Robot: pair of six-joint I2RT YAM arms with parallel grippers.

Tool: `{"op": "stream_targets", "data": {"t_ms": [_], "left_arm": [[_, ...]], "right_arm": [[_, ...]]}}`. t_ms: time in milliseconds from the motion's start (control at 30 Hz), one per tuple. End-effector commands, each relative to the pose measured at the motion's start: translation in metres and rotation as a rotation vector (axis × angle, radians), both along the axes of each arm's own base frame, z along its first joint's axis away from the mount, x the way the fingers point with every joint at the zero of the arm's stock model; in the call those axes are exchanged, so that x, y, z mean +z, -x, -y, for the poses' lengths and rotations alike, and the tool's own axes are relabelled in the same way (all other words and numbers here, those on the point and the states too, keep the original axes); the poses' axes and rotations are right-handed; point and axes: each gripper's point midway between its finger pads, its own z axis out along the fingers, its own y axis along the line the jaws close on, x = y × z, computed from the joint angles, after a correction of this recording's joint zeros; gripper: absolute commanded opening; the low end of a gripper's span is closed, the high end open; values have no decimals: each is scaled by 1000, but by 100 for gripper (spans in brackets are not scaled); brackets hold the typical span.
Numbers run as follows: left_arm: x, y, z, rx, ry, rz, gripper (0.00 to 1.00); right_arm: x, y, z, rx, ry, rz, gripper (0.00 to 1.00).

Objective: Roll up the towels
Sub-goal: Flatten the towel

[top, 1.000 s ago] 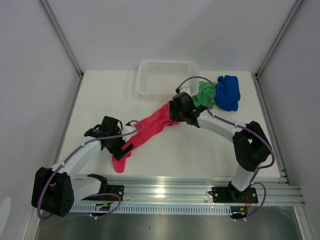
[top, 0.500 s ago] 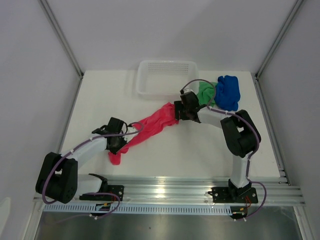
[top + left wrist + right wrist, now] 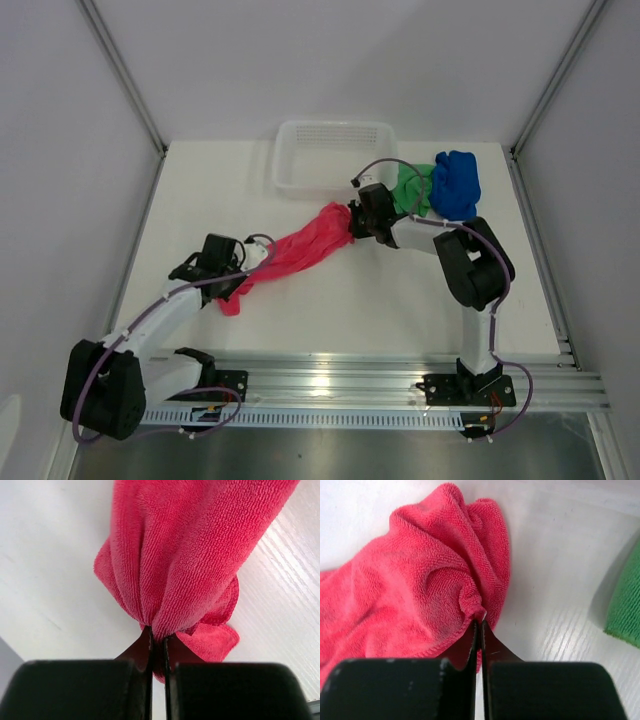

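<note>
Both pincers pinch the pink towel, one at each end.

The left pincer, spread a second ago, is now pressed onto the pink towel at its near-left end, and the right pincer has clamped the far end beside the green towel. The towel can probably now be stretched flat for rolling. Its bunched tail sits farther from the worktop edge than before.
</note>
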Motion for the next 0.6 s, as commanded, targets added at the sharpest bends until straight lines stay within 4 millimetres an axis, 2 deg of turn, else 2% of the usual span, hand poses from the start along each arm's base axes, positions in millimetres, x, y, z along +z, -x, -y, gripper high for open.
{"op": "stream_targets", "data": {"t_ms": [0,33,67,167,200,267,300,333,400,433,500,533,567], "left_arm": [[29,-10,-4,50,49,123,1],[34,-9,-7,59,53,135,1],[44,-11,-8,63,56,156,1],[66,-3,-12,67,74,192,1],[72,2,-12,61,79,189,1],[91,7,-10,44,106,238,1],[98,13,-9,37,113,236,1],[110,16,-8,26,130,271,1],[121,27,-8,5,132,268,1],[123,33,-6,-15,142,259,1],[127,49,0,-69,167,237,1],[130,53,1,-87,172,235,1],[132,57,5,-124,180,232,1]], "right_arm": [[30,1,-7,19,-69,72,0],[38,3,-4,9,-73,87,0],[55,10,0,8,-86,110,0],[78,28,15,-25,-61,135,0],[101,42,18,-23,-70,174,0],[111,64,33,-38,3,178,0],[136,82,29,-15,-2,230,0],[135,98,35,-2,49,220,0],[153,116,42,-23,94,256,0],[163,139,41,9,102,255,0],[172,157,46,-8,93,236,0],[178,176,50,10,92,213,0],[179,185,54,-4,74,186,0]]}}
